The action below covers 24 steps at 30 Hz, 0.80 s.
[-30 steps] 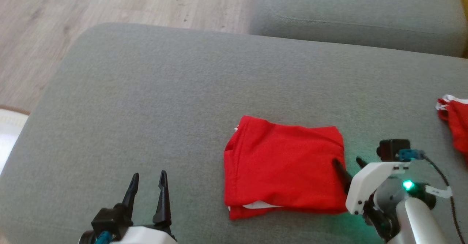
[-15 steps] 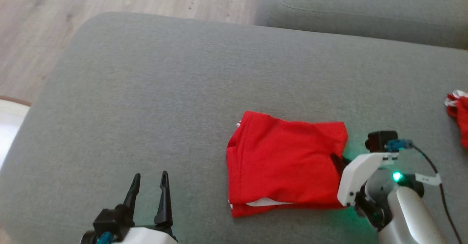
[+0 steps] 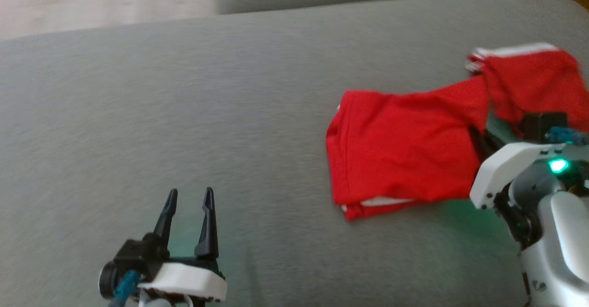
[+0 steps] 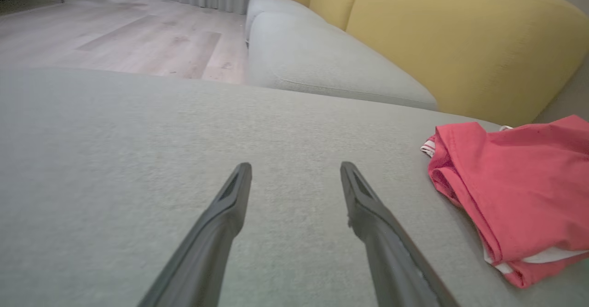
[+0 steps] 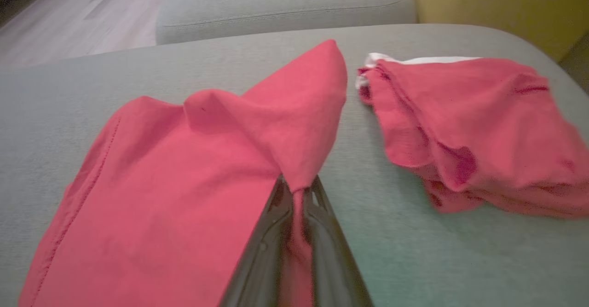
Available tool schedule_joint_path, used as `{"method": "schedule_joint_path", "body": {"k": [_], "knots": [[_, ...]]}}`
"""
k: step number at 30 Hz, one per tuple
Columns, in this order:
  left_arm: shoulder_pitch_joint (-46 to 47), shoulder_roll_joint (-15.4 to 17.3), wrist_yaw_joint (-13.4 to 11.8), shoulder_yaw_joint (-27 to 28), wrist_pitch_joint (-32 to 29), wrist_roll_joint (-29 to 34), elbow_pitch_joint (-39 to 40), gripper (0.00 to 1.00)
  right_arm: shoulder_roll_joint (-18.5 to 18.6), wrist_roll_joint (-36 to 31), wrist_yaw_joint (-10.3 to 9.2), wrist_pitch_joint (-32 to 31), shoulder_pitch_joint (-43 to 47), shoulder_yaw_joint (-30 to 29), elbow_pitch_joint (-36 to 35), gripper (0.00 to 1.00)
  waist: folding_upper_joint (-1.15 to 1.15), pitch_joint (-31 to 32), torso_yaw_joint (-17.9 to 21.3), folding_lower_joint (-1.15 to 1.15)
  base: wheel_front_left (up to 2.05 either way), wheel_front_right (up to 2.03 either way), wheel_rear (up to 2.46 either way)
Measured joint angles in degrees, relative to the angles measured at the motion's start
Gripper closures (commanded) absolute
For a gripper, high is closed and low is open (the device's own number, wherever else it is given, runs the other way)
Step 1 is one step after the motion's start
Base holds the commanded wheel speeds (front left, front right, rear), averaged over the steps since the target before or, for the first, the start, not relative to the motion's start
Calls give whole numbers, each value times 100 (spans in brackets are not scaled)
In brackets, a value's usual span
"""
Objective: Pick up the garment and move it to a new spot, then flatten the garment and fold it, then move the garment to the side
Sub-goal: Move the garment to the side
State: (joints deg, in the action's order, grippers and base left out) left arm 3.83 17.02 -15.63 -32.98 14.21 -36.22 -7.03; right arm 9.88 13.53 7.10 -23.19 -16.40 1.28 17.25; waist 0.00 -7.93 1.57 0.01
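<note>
The folded red garment lies on the grey sofa cushion, right of centre; it shows as well as the garment at the right of the left wrist view. My right gripper is shut on its right edge, and the pinched cloth of the garment rises in a peak above the fingers. In the head view the right gripper sits at the garment's right edge. My left gripper stands open over bare cushion at the lower left, apart from the cloth, and the left gripper holds nothing.
A second red garment with white trim lies crumpled at the far right, close behind the held one, also the second garment. A yellow backrest and another grey seat cushion stand behind. Wooden floor lies beyond the cushion's far left edge.
My right gripper has shut on the garment's right edge and pulled it up and rightward. The head camera has swung right, bringing the second garment further into view. The left gripper stays open.
</note>
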Motion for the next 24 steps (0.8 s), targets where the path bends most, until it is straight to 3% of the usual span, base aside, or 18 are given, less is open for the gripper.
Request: {"method": "schedule_joint_path", "body": {"k": [7, 12, 16, 24], "knots": [[273, 46, 35, 3, -62, 49, 83, 0, 15, 3, 0, 103, -157, -37, -264, 100, 0, -293, 995, 0, 0, 0, 0], [387, 46, 51, -32, -129, 98, 153, 0, -3, 9, 0, 169, -199, 0, -288, 100, 0, -473, 1489, 0, 0, 0, 0], [419, 54, 51, -43, -162, 98, 159, 0, -7, 9, 0, 210, -342, 101, -274, 100, 0, -586, 1586, 1, 0, 0, 0], [406, 62, 48, -43, -159, 97, 132, 0, 167, 7, 0, 107, -1134, 405, -234, 100, 0, -528, 1289, -1, 0, 0, 0]]}}
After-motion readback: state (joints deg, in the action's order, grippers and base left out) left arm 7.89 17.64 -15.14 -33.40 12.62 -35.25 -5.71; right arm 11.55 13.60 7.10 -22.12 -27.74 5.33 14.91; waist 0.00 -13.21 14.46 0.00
